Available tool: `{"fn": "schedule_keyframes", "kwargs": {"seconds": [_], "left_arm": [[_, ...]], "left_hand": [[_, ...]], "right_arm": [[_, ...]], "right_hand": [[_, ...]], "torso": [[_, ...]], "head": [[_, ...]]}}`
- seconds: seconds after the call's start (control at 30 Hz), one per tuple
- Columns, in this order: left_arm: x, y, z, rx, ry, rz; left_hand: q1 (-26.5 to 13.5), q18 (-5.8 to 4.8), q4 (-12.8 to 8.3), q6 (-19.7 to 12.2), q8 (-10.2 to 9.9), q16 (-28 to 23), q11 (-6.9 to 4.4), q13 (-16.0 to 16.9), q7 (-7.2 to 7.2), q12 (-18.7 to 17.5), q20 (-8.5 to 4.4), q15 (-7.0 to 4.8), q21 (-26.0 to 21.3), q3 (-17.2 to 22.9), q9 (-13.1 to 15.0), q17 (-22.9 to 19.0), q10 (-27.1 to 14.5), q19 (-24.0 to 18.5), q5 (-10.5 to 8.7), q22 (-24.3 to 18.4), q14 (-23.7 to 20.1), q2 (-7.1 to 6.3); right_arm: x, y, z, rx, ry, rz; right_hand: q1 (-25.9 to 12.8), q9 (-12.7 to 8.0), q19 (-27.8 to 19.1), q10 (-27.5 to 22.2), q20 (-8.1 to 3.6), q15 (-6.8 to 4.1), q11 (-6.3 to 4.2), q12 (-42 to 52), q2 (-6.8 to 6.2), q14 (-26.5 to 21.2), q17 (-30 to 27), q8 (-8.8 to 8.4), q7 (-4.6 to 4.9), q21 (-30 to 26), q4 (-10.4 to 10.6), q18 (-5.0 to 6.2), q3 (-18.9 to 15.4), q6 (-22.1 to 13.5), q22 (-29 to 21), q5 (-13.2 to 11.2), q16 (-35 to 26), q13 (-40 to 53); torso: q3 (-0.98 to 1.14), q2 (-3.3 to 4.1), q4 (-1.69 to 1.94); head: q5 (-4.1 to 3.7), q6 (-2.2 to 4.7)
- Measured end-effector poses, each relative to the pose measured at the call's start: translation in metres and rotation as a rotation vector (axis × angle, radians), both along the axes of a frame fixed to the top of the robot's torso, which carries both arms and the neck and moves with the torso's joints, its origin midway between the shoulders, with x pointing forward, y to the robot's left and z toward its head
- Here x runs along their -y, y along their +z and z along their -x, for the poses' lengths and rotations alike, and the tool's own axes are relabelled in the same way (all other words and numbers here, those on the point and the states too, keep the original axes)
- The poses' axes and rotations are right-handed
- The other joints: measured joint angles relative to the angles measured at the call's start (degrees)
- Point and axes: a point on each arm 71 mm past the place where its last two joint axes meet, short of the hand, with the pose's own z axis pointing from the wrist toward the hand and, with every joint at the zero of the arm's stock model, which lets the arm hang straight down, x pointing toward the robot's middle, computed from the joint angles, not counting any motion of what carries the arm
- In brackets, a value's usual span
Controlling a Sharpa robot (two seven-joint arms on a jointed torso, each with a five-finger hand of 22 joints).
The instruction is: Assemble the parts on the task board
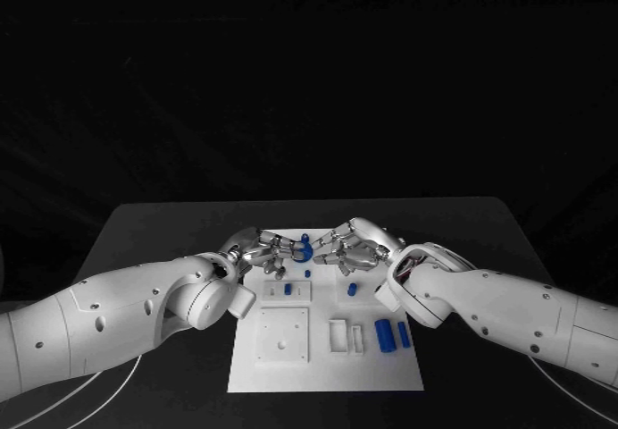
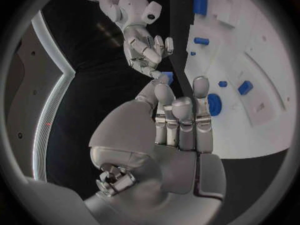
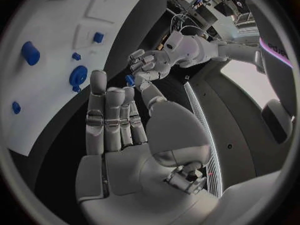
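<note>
Both hands meet at the far end of the white task board [image 1: 322,357]. A small blue part [image 1: 305,240] stands between their fingertips, just above the board's far edge. My left hand [image 1: 264,249] touches it from one side with thumb and finger, and my right hand [image 1: 352,248] reaches toward it from the other. In the left wrist view the blue part [image 2: 167,76] sits at the tip of my left hand [image 2: 178,125], with the right hand [image 2: 147,47] reaching onto it. In the right wrist view the part [image 3: 129,80] lies between my right hand [image 3: 119,120] and the left hand [image 3: 153,62].
A round blue part [image 2: 214,105] lies on the board under the hands. Two long blue parts [image 1: 385,334] lie side by side near the board's right edge and another [image 1: 352,289] stands mid-board. White blocks [image 1: 347,335] and a square plate [image 1: 283,333] take up the near half.
</note>
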Motion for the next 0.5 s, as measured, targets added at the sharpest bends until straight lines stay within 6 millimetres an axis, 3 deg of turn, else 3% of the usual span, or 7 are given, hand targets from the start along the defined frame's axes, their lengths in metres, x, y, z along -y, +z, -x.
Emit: {"fn": "schedule_keyframes", "kwargs": {"seconds": [0.07, 0.5], "left_arm": [[0.0005, 0.0, 0.0002, -0.001, -0.001, 0.001], [0.0033, 0.0, 0.0009, -0.005, -0.01, 0.005]], "left_hand": [[0.0, 0.0, 0.0, 0.0, 0.0, 0.0, 0.0, 0.0, 0.0, 0.0, 0.0, 0.0, 0.0, 0.0, 0.0, 0.0, 0.0, 0.0, 0.0, 0.0, 0.0, 0.0], [0.04, 0.0, 0.03, -0.01, -0.12, 0.0, 0.0, 0.0, 0.01, 0.0, 0.0, 0.0, 0.0, 0.17, 0.0, -0.01, 0.0, 0.0, 0.07, -0.01, 0.0, -0.04]], "right_arm": [[-0.0008, 0.0003, 0.0001, 0.009, -0.005, 0.009], [-0.005, 0.0005, 0.0003, 0.025, -0.033, 0.044]], "right_hand": [[-0.54, 0.0, 0.0, 0.0, 0.0, 0.18, 0.0, -0.57, -0.54, 0.2, 0.37, 0.0, 0.0, 0.67, 0.1, 0.0, 1.02, 0.0, 0.0, 0.0, 0.0, 0.78], [-1.19, 0.01, 0.0, 0.2, 0.0, 0.18, 0.2, -0.79, -0.56, 0.2, 0.46, 0.0, 0.01, 0.67, 0.34, 0.0, 0.42, 0.01, -0.01, 0.0, -0.24, 1.33]], "torso": [[0.0, -0.01, 0.0], [-0.02, -0.02, 0.0]], "head": [[0.0, 0.0], [-0.07, -0.14]]}}
